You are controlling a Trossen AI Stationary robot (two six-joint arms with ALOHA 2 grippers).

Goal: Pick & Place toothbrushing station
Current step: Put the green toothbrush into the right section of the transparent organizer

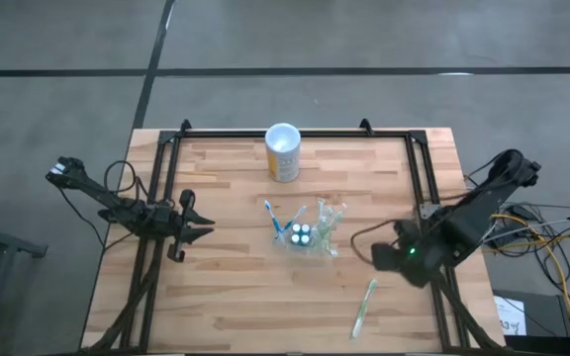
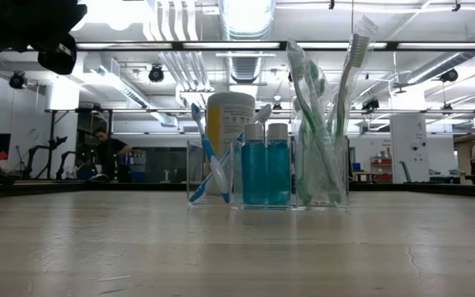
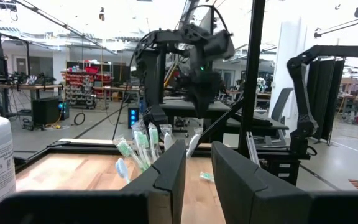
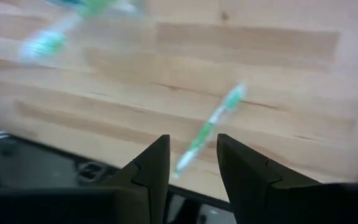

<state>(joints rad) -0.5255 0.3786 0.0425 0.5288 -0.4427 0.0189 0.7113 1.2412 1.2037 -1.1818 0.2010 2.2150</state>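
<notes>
Step in hand, I'd say: right pincer (image 1: 382, 256) going for the loose toothbrush (image 1: 365, 307) lying on the tabletop (image 1: 226, 297) to the station's right, near the front edge. Its fingers stand a little apart, empty, brush showing past the gap in the wrist view. Next move calls for dropping over the brush and clamping it. Left pincer (image 1: 204, 220) waits left of the station, slightly apart, empty. Station (image 1: 308, 233) sits mid-tabletop holding toothbrushes and four blue bottles (yellow cup (image 1: 283, 152) behind it)
</notes>
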